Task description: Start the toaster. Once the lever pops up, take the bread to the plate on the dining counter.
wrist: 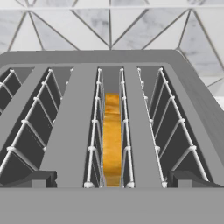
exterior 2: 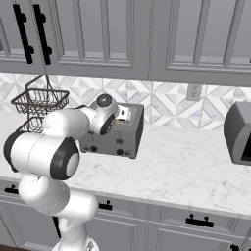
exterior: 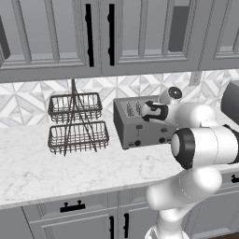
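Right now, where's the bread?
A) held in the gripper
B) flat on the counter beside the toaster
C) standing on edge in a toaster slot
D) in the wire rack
C: in the hand view the bread stands on edge, down between the wire guides of a slot in the toaster, with the open gripper hovering over it.

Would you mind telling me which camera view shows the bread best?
The hand view: it looks straight down into the toaster, where the bread stands on edge in one slot. In the left and right base views the arm covers part of the toaster's top, and I cannot make out the slice.
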Motion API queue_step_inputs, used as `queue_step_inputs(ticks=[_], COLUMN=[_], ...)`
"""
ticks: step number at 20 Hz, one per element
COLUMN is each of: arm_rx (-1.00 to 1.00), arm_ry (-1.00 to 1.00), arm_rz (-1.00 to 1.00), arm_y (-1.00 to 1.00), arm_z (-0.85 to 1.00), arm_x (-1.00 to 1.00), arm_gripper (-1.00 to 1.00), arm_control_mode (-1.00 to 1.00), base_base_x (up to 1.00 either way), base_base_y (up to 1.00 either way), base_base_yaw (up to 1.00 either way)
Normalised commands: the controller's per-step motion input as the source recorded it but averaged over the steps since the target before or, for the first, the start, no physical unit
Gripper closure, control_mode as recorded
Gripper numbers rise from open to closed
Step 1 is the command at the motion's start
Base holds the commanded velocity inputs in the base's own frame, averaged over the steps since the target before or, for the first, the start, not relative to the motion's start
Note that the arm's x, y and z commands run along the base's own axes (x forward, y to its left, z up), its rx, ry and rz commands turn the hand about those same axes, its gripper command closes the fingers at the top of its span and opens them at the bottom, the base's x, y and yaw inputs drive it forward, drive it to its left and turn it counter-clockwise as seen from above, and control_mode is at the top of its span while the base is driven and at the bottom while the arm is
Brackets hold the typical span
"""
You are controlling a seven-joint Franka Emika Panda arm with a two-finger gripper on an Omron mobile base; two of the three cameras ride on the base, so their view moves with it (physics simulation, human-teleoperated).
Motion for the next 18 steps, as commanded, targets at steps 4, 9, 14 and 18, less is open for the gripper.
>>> queue_step_inputs(ticks=[4, 9, 14, 18], arm_rx=[0.0, 0.0, 0.0, 0.0], arm_ry=[0.0, 0.0, 0.0, 0.0], arm_rz=[0.0, 0.0, 0.0, 0.0], arm_y=[0.0, 0.0, 0.0, 0.0], arm_z=[0.0, 0.0, 0.0, 0.0], arm_x=[0.0, 0.0, 0.0, 0.0], arm_gripper=[-1.0, -1.0, -1.0, -1.0], arm_control_mode=[-1.0, -1.0, -1.0, -1.0], base_base_x=[0.0, 0.0, 0.0, 0.0], base_base_y=[0.0, 0.0, 0.0, 0.0], base_base_yaw=[0.0, 0.0, 0.0, 0.0])
